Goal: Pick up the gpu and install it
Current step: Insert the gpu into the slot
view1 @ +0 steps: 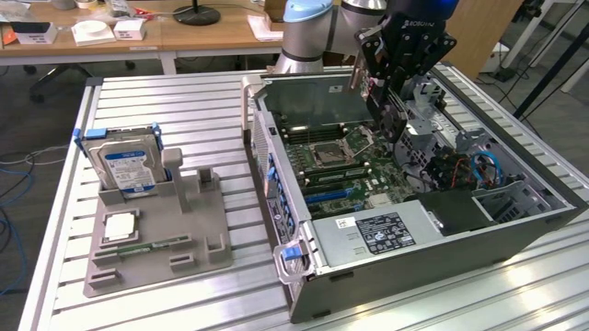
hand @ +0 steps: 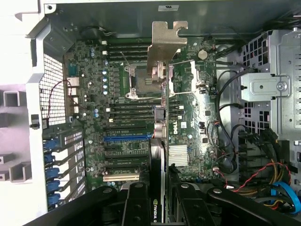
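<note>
At 8 o'clock in the exterior view, nearest, a grey holder (view1: 198, 234) carried a hard drive (view1: 129, 165) on the slatted metal worktop (view1: 165, 103). At the centre lay the open computer case (view1: 515, 227). Above it, towards 1 o'clock, the fingers (hand: 136, 207) were closed on the gpu (hand: 159, 155), which hung on edge over the motherboard (hand: 197, 127). The step, I judge, was bringing the card to its slot. Seating it would call for exact lining of edge and slot. Wooden desks (view1: 184, 34) stood at 11 o'clock.

one gpu (hand: 160, 117), one hard drive (view1: 127, 165), perhaps one memory stick (view1: 147, 246).
</note>
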Tool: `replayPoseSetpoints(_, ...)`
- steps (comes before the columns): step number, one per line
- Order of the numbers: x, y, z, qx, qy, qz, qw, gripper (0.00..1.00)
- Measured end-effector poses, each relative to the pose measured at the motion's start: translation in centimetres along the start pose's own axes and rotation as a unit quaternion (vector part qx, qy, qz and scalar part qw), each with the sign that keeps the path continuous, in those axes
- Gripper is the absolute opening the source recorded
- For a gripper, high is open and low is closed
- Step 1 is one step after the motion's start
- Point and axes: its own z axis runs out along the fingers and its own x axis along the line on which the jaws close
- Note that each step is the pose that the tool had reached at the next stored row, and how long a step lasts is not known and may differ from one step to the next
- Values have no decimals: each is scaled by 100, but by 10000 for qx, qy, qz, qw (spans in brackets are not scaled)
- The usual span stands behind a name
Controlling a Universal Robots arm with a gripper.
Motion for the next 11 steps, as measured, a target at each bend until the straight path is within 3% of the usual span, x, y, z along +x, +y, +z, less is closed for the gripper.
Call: replayPoseSetpoints(11,0,0,0,-3,5,-123,9999,26)
